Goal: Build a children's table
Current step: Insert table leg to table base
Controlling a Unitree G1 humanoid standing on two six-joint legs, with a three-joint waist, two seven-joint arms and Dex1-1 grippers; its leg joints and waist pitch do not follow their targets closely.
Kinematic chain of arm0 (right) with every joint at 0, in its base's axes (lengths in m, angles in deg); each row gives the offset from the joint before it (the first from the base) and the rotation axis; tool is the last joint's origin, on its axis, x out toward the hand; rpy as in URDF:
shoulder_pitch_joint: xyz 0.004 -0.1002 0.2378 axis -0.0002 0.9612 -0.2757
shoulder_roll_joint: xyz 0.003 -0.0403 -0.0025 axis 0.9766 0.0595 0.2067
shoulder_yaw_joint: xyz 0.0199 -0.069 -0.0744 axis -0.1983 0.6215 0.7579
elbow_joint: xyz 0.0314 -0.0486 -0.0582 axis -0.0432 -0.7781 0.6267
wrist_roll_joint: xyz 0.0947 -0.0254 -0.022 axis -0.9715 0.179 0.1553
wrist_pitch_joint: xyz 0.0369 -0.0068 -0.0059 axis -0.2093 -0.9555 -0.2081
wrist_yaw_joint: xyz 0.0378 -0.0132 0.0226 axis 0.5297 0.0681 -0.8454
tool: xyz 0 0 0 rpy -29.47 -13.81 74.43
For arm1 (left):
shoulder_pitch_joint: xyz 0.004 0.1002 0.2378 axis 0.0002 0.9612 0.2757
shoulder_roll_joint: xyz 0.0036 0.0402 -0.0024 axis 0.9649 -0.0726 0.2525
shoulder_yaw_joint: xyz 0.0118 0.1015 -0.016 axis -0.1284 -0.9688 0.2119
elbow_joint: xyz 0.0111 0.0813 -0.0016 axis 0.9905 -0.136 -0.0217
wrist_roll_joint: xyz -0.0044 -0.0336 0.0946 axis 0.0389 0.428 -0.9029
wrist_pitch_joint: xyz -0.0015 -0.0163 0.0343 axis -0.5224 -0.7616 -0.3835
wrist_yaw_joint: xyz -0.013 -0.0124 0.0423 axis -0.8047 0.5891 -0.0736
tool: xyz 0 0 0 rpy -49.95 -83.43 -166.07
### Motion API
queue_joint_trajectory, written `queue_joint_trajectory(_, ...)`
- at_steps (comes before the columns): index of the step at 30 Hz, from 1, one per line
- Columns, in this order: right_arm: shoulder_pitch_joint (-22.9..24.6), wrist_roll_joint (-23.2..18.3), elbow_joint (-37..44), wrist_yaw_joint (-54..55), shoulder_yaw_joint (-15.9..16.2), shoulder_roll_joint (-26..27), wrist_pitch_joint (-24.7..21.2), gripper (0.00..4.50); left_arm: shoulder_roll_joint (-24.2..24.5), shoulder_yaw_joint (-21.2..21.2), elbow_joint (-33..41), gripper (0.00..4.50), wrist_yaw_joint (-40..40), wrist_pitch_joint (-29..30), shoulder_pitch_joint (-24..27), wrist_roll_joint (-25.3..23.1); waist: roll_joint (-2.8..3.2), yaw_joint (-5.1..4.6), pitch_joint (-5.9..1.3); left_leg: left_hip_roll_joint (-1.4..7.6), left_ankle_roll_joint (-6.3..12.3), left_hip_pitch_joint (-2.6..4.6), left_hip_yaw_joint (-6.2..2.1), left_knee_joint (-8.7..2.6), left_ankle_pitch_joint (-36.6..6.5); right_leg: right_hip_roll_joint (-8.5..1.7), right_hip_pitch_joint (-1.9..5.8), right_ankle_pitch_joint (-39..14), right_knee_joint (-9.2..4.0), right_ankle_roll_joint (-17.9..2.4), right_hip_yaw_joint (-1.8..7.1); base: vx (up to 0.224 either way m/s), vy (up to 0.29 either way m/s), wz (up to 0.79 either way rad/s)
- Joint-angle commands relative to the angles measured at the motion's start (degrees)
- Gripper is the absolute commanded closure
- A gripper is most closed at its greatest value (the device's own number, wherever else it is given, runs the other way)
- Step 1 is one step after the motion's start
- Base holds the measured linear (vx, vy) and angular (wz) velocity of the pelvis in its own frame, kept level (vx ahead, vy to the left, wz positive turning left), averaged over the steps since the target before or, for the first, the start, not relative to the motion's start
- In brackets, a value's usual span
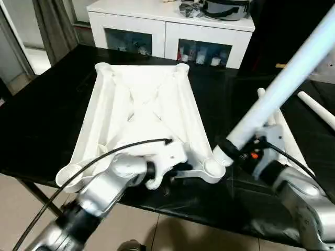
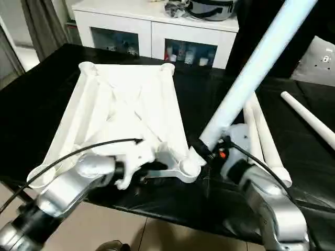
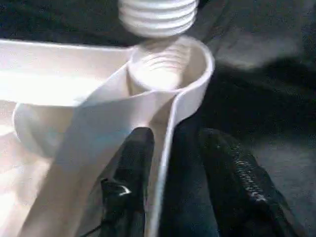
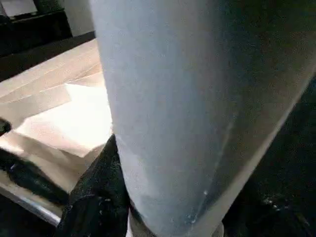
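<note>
The white table top [image 1: 141,104] lies upside down on the black table, ribbed underside up. My left gripper [image 1: 170,170] is closing on its near rim, one finger [image 3: 136,173] inside the wall and the other outside, just beside the near right corner socket [image 1: 212,167]. My right gripper [image 1: 235,149] is shut on a long white leg [image 1: 282,83] that slants up to the right. The leg's threaded end [image 3: 158,17] hovers right at that socket's mouth [image 3: 168,64], tilted. A black finger [image 4: 98,192] presses the leg's side.
Two more legs [image 2: 261,136] lie side by side on the black table to the right, and another [image 2: 309,117] lies farther right. A white cabinet with glass doors [image 1: 167,31] stands behind, with dark gear [image 1: 225,8] on top. The table's front edge [image 1: 209,209] runs under my arms.
</note>
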Motion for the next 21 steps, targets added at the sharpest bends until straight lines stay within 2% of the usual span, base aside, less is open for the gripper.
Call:
queue_joint_trajectory(1,-0.1,-0.4,1.6,-0.3,-0.7,-0.5,-0.5,2.59,0.1,-0.8,-0.7,3.02,-0.4,-0.7,-0.7,-1.1,-0.03,-0.39,-3.46,3.31,-2.73,2.10,-1.59,-4.56,-16.0,-4.46,0.69,-6.1,-5.26,-8.9,1.94,0.000,0.000,0.00)
queue_joint_trajectory(2,0.0,-0.5,1.8,-0.4,-0.7,-0.5,-0.7,2.59,0.3,-0.9,-1.2,3.06,-0.2,-0.6,-1.0,-1.6,-0.05,-0.55,-3.48,3.34,-2.51,2.06,-1.59,-4.54,-15.7,-4.47,0.70,-5.1,-5.22,-9.3,1.90,0.000,0.000,0.00)
queue_joint_trajectory(3,0.1,-0.7,2.0,-0.5,-0.6,-0.5,-0.9,2.59,0.4,-1.0,-1.5,3.20,0.0,-0.6,-1.1,-1.9,0.43,-0.58,-3.50,3.30,-2.50,2.07,-1.63,-4.49,-15.6,-4.48,0.65,-4.7,-5.14,-9.5,1.89,0.000,0.000,0.00)
queue_joint_trajectory(4,0.2,-0.8,2.2,-0.5,-0.6,-0.6,-1.1,2.59,0.5,-1.0,-1.8,3.20,0.1,-0.5,-1.2,-2.3,0.18,-0.84,-3.45,3.26,-2.36,2.00,-1.58,-4.48,-15.8,-4.42,0.74,-4.3,-5.22,-9.8,1.89,0.000,0.000,0.00)
queue_joint_trajectory(5,0.3,-0.9,2.4,-0.6,-0.5,-0.7,-1.2,2.59,0.6,-0.9,-2.1,3.46,0.3,-0.5,-1.2,-2.5,0.14,-1.01,-3.44,3.25,-2.21,1.98,-1.58,-4.50,-15.7,-4.44,0.79,-4.2,-5.23,-10.1,1.87,0.000,0.000,0.00)
queue_joint_trajectory(10,0.5,-1.4,2.4,-1.1,-0.2,-1.2,-1.5,2.59,1.2,0.0,-2.9,3.77,0.9,-1.0,-1.1,-2.6,0.21,-1.23,-3.30,3.34,-2.11,2.14,-1.57,-4.56,-17.2,-4.56,0.67,-6.8,-5.46,-10.5,1.90,0.000,0.000,0.00)
queue_joint_trajectory(11,0.4,-1.6,2.7,-1.6,0.0,-1.4,-1.8,2.59,1.5,0.5,-3.1,3.92,1.2,-1.1,-1.1,-2.6,-0.02,-1.29,-3.27,3.35,-2.16,2.15,-1.57,-4.61,-17.7,-4.57,0.67,-7.8,-5.55,-10.5,1.90,0.000,0.000,0.00)
queue_joint_trajectory(13,0.3,-2.0,2.8,-2.8,0.3,-1.8,-2.5,2.59,2.1,0.7,-3.2,4.02,1.9,-1.3,-0.9,-2.8,0.14,-1.34,-3.21,3.38,-2.27,2.15,-1.64,-4.68,-18.0,-4.57,0.60,-8.7,-5.56,-10.4,1.89,0.000,0.000,0.00)
queue_joint_trajectory(16,0.1,-2.9,3.2,-4.7,1.1,-2.7,-3.7,2.59,3.2,0.6,-3.2,4.33,2.7,-1.4,-0.6,-3.1,-0.01,-1.44,-3.30,3.39,-1.89,2.02,-1.63,-4.63,-17.0,-4.58,0.72,-7.5,-5.44,-10.5,1.90,0.000,0.000,0.00)
queue_joint_trajectory(21,-1.1,-4.0,3.0,-8.3,3.2,-4.7,-5.1,2.59,4.9,0.1,-3.9,4.48,3.4,-2.1,-0.3,-4.4,-0.18,-2.04,-3.41,3.20,-0.61,1.70,-1.57,-4.37,-14.3,-4.54,1.13,-3.3,-5.11,-11.6,1.75,0.000,0.000,0.00)
